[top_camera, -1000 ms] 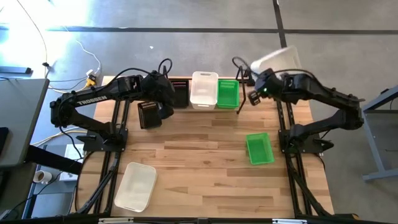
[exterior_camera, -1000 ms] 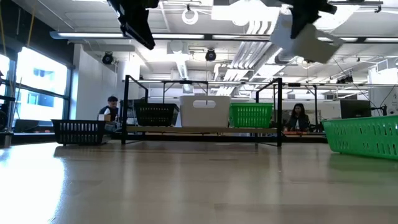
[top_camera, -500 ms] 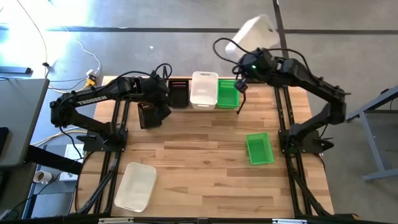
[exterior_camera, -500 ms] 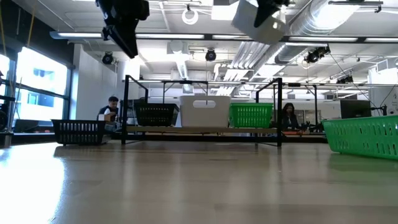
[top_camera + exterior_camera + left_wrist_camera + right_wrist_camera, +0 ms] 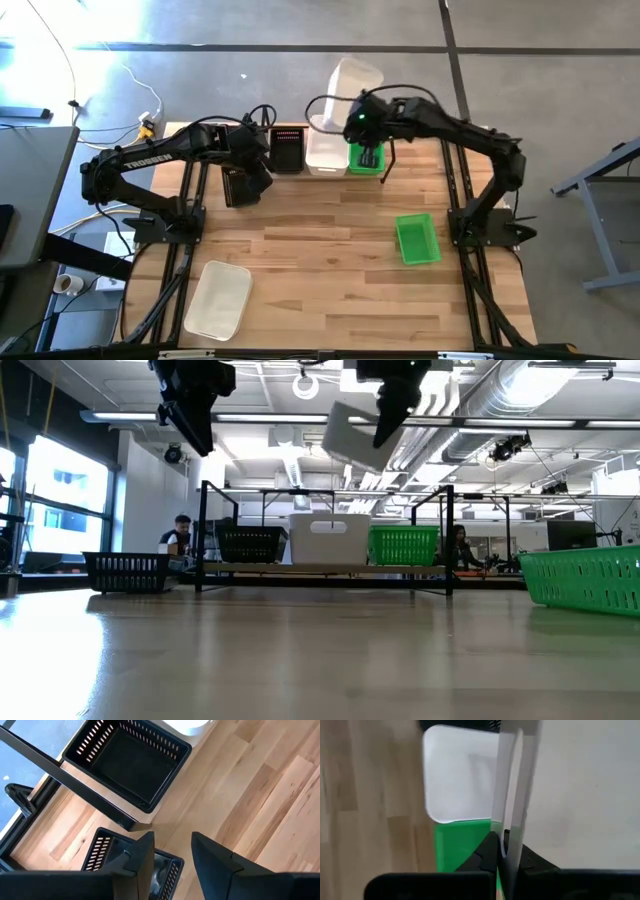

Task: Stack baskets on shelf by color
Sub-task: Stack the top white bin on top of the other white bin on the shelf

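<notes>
My right gripper (image 5: 362, 112) is clamped on the wall of a white basket (image 5: 352, 80), holding it in the air over the far edge of the shelf (image 5: 383, 172), above the white basket on the shelf (image 5: 327, 145). My left gripper (image 5: 255, 172) hangs with its fingers (image 5: 142, 857) apart and empty above a black basket on the table (image 5: 236, 187), left of the shelf.

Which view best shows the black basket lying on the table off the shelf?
Low view: the black basket shows whole, side-on. High view has the left gripper over it; left wrist shows one end; right wrist shows none.
</notes>
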`<state>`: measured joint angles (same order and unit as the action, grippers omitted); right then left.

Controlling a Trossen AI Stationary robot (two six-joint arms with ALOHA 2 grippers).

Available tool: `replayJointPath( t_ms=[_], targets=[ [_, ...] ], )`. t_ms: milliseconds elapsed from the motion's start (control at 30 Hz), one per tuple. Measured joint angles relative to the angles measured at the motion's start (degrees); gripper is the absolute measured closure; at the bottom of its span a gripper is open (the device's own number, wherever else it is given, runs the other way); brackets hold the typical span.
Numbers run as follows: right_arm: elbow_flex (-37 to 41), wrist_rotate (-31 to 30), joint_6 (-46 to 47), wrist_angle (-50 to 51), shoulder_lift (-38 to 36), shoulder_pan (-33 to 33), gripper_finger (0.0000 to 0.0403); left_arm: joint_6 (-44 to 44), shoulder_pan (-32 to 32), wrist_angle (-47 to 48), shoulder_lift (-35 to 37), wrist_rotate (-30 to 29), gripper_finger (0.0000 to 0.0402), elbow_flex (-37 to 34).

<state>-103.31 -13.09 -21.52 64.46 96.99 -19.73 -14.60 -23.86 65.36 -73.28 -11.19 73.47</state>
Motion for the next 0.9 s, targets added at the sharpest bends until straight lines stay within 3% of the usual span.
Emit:
replayJointPath(
  t_ms=[533,900],
  targets=[
    [0.1,6.7,7.5,0.1,8.4,4.2,0.0403,0.2,0.0,0.0,0.0,-0.1,0.0282,0.0],
    [0.1,7.6,5.0,-2.0,9.6,4.3,0.0403,0.2,0.0,0.0,0.0,-0.1,0.0282,0.0]
  ],
)
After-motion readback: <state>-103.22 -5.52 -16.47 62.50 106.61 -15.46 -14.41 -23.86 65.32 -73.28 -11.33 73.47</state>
